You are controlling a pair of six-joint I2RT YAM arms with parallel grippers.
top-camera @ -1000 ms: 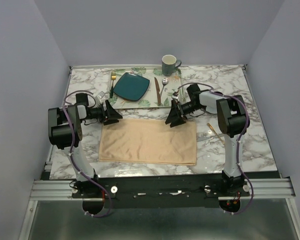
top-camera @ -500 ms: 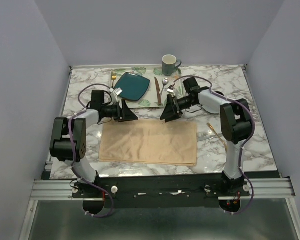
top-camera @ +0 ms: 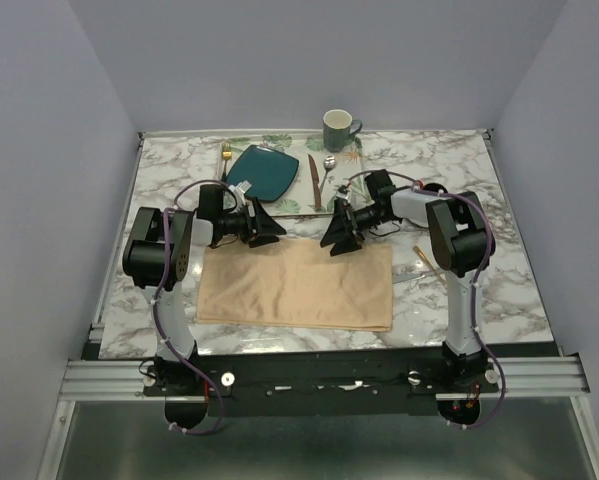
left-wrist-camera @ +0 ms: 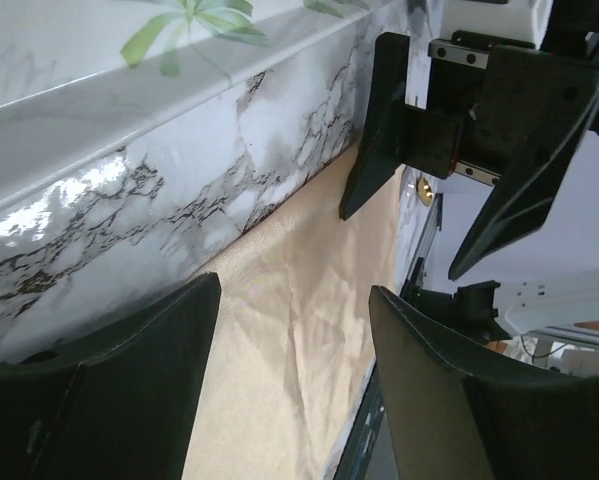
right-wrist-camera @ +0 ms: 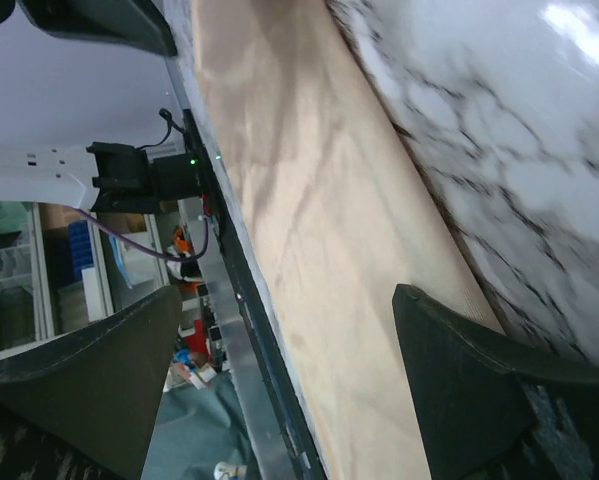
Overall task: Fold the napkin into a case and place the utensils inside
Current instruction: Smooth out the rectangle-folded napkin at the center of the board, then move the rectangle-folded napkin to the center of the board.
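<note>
Napkin [top-camera: 295,285], a plain peach-tan cloth, lies spread flat on the marble table [top-camera: 159,170], near the arms' bases and midway between them. It sits just on the near side of the leaf-patterned tray [top-camera: 289,208]. Some soft creases show in the wrist views, and no fold has been made.

Both arms reach in over the cloth's far edge. The left gripper [top-camera: 271,228] sits toward the left part of that edge and the right gripper [top-camera: 333,236] right of its middle. The two point at each other and stand a little apart. The left pincer has its fingers spread, with only cloth and marble showing between them. The right pincer is spread wide too and grasps nothing. Whether any fingertip touches the cloth cannot be told.

A slim gold spoon [top-camera: 434,268] lies on the marble just right of the napkin, beside the right arm. The silver-grey knife cannot be made out with certainty.

On the tray stand a teal plate [top-camera: 262,172] and, at its far edge, a green mug [top-camera: 339,130].
</note>
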